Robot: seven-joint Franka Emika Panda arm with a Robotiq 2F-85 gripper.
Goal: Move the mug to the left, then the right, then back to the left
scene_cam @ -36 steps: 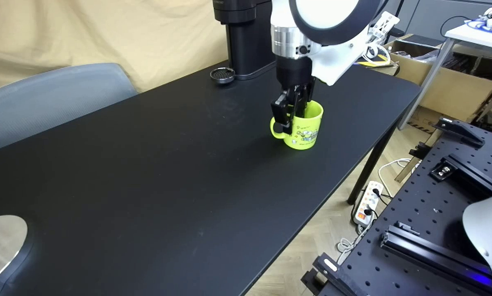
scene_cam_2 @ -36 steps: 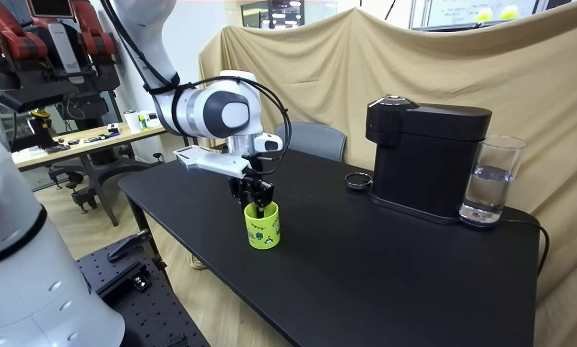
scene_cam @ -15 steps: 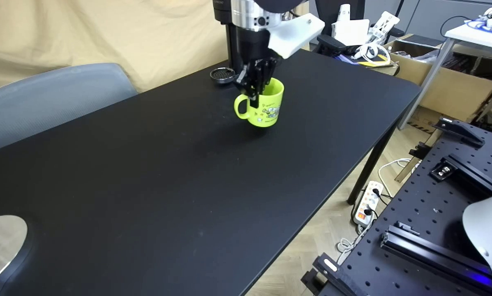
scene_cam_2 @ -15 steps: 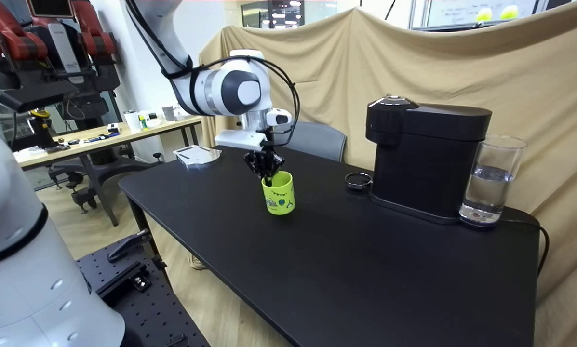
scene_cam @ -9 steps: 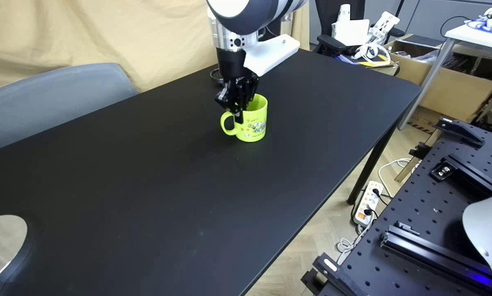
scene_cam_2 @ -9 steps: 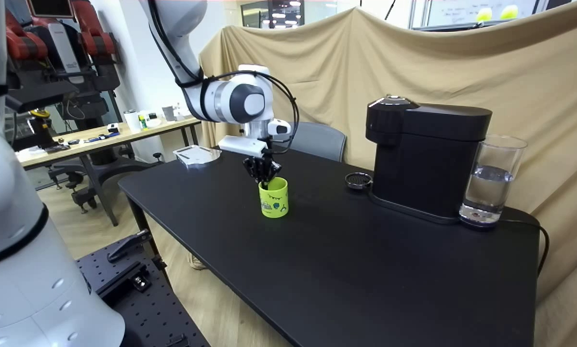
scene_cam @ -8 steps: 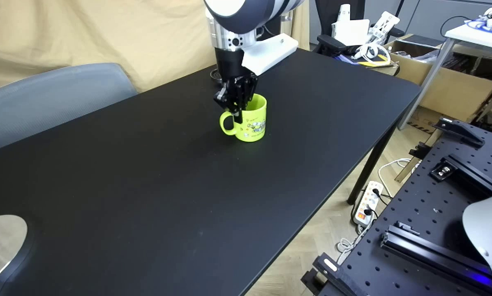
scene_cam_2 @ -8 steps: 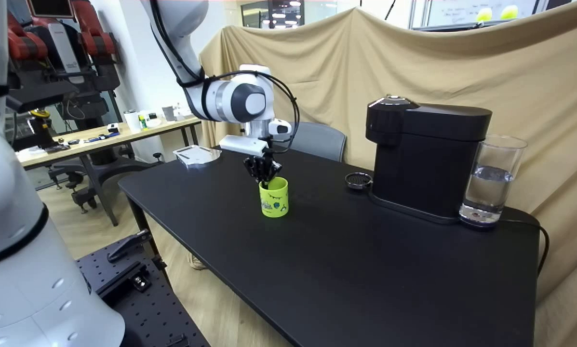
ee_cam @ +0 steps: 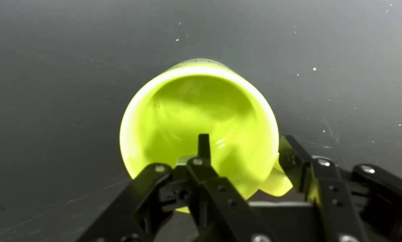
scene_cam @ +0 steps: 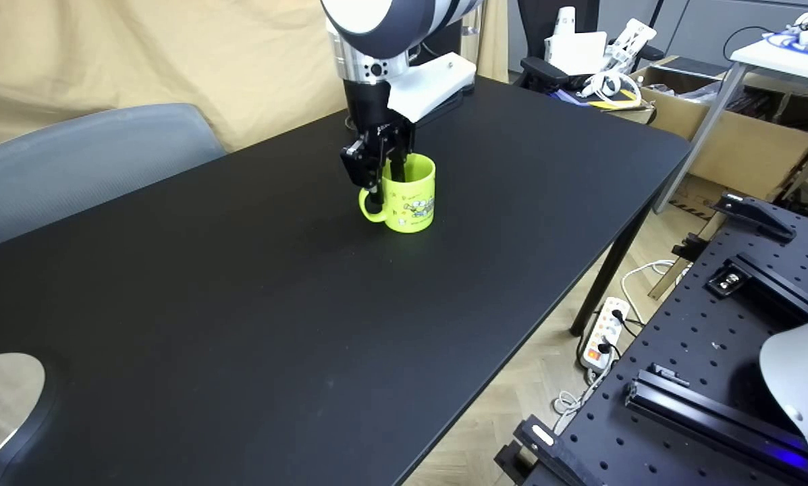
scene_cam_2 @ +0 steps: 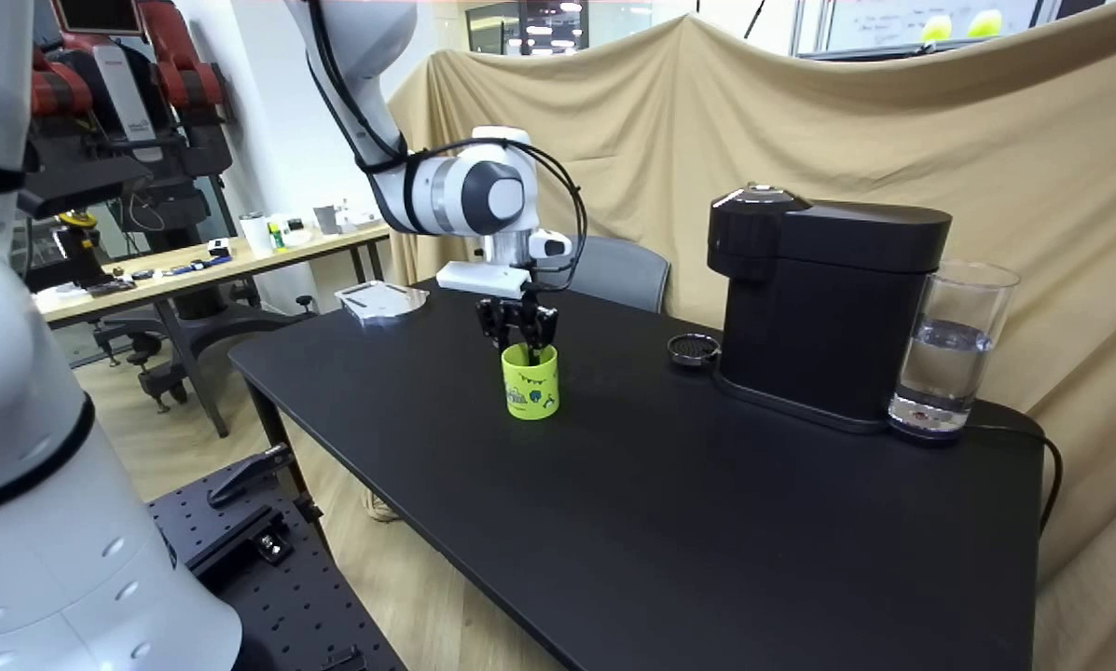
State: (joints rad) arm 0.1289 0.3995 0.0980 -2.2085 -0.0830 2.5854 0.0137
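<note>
The lime mug (scene_cam: pixel 410 206) stands upright on the black table (scene_cam: pixel 241 324), its handle toward the chair side in an exterior view. It also shows in an exterior view (scene_cam_2: pixel 531 393), where its handle is hidden. My gripper (scene_cam: pixel 387 186) is open at the mug's rim, and it shows in an exterior view too (scene_cam_2: pixel 520 349). In the wrist view the mug (ee_cam: pixel 201 101) is seen from above. There the gripper (ee_cam: pixel 245 138) has one finger inside the mug and the other outside, by the handle. A gap shows between the inner finger and the wall.
A black coffee machine (scene_cam_2: pixel 828 308) with a glass water tank (scene_cam_2: pixel 949 354) stands on the table, with a small round drip tray (scene_cam_2: pixel 693 349) at its front. A grey chair (scene_cam: pixel 93 169) stands at the table's edge. A white plate-like object (scene_cam_2: pixel 380 300) lies at the table's far corner.
The mug was carried, raised, toward the chair side and set down on the table. In the last half second the fingers have spread and let go of the wall; the mug has barely moved.
</note>
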